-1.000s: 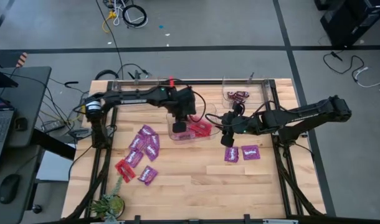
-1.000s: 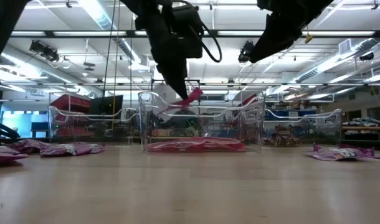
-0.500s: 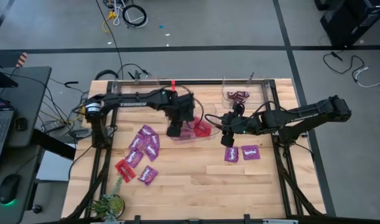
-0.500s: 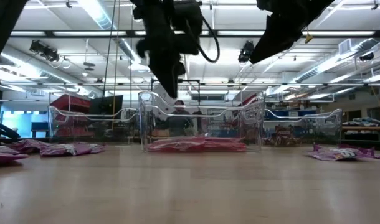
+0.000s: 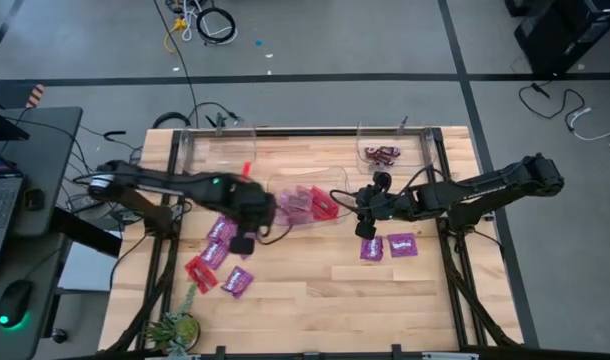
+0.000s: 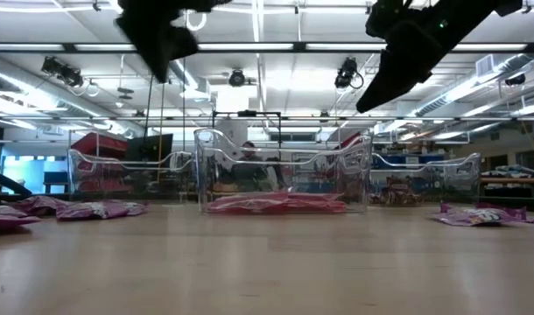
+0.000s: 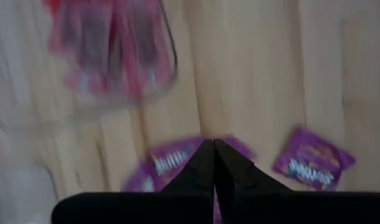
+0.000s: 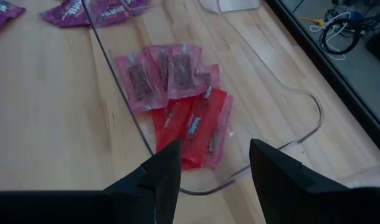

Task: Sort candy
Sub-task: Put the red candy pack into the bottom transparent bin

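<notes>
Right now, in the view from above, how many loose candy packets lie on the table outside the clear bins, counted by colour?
Purple packets: 5 in plain sight, 3 on the left side and 2 on the right
Red packet: 1
Total: 6
The left hand hangs over part of the left pile, so more purple ones may be hidden there.

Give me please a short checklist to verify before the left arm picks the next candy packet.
1. Left gripper empty, fingers together: ok.
2. Left gripper above the purple packets on the table's left side: ok.
3. Red packets lie inside the middle clear bin: ok.
4. Right gripper open, over the bin, apart from the left arm: ok.
5. Which packet is directly under the left gripper: cannot tell.
</notes>
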Controlling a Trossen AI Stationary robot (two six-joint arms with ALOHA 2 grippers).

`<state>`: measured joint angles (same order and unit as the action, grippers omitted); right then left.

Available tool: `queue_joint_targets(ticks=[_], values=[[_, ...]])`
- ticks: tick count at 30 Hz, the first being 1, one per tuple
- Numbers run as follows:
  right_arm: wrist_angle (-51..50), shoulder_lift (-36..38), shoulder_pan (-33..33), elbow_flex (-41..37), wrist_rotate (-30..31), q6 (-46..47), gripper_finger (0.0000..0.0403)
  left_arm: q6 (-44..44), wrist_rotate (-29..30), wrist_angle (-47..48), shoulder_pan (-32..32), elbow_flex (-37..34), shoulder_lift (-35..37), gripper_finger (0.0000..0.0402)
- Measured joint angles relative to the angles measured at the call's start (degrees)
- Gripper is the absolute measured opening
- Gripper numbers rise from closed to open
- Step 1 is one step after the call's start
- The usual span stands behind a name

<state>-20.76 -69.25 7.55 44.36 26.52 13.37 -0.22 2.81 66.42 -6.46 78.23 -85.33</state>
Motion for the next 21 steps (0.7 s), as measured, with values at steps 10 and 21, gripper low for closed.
queue_joint_targets(ticks=[10,21], values=[[2.61,0.00,0.00,-0.05,-0.19,-1.14,0.0174,-29.68,-2.28,-3.26,-13.17,-25.29,16.60,0.0001],[3.33,0.00,-0.01,-0.05,-0.22,-0.92,0.0174,-47.22,-10.32,-14.20,-26.12,-35.31,15.59,0.0056]])
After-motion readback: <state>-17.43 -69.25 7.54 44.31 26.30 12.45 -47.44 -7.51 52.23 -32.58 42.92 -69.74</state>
